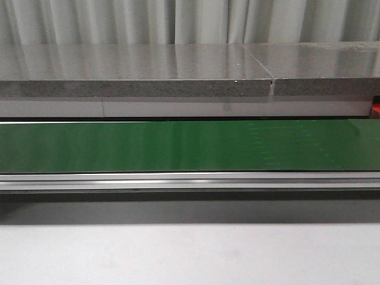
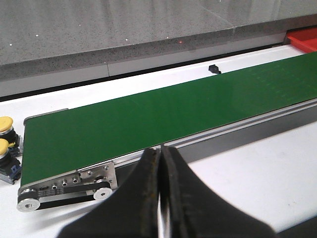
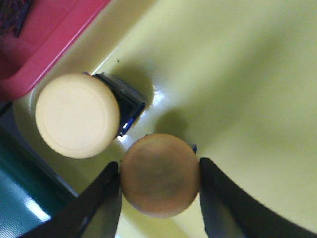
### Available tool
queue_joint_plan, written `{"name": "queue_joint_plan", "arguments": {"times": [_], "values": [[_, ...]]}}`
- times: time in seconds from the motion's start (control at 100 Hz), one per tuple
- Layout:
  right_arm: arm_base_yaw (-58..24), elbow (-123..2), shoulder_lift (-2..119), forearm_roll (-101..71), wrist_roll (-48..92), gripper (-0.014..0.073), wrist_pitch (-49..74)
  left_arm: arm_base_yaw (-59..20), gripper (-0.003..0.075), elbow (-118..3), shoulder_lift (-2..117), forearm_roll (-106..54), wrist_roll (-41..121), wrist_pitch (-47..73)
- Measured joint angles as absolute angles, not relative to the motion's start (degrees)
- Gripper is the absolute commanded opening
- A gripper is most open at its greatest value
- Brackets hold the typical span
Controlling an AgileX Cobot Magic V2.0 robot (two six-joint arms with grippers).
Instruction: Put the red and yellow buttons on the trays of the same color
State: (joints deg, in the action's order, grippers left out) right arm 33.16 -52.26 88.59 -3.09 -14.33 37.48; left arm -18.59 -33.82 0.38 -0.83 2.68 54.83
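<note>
In the right wrist view my right gripper [image 3: 158, 166] is shut on a yellow button [image 3: 159, 181], its fingers pressed against both sides of the round cap, just above the floor of the yellow tray [image 3: 237, 74]. A second yellow button [image 3: 78, 115] with a blue-black base stands in that tray beside it. The red tray [image 3: 47, 39] borders the yellow one. In the left wrist view my left gripper [image 2: 161, 148] is shut with nothing in it, near the edge of the conveyor. Two yellow buttons [image 2: 6, 134] stand off the belt's end. No gripper shows in the front view.
The green conveyor belt [image 1: 190, 145] runs across the front view, with an aluminium rail [image 1: 190, 180] before it and a grey stone ledge [image 1: 136, 71] behind. A corner of a red tray [image 2: 304, 39] and a small black part [image 2: 214, 68] lie beyond the belt.
</note>
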Motion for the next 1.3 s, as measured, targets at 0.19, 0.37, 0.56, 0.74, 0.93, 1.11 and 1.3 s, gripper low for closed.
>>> {"name": "queue_joint_plan", "arguments": {"times": [0.19, 0.37, 0.56, 0.74, 0.93, 1.11, 1.3], "values": [[33.16, -52.26, 88.93, -3.14, -14.33, 0.0555, 37.36, -18.59, -0.0021, -33.82, 0.38, -0.83, 2.68, 54.83], [33.16, -52.26, 89.03, -3.26, -14.33, 0.0554, 37.36, -18.59, -0.0021, -33.82, 0.38, -0.83, 2.68, 54.83], [33.16, -52.26, 86.62, -3.26, -14.33, 0.0554, 37.36, -18.59, -0.0021, -33.82, 0.38, -0.83, 2.68, 54.83], [31.34, -52.26, 81.29, -3.26, -12.5, 0.054, 37.36, -18.59, -0.0021, -33.82, 0.38, -0.83, 2.68, 54.83], [21.9, -52.26, 75.54, -2.9, -7.58, 0.0389, 37.58, -18.59, -0.0021, -33.82, 0.38, -0.83, 2.68, 54.83], [11.1, -52.16, 70.17, -1.15, -6.23, 0.0072, 39.41, -18.59, -0.0021, -33.82, 0.38, -0.83, 2.68, 54.83], [1.5, -52.16, 64.71, 0.0, -5.33, -0.0065, 41.41, -18.59, -0.0021, -33.82, 0.38, -0.83, 2.68, 54.83]]}}
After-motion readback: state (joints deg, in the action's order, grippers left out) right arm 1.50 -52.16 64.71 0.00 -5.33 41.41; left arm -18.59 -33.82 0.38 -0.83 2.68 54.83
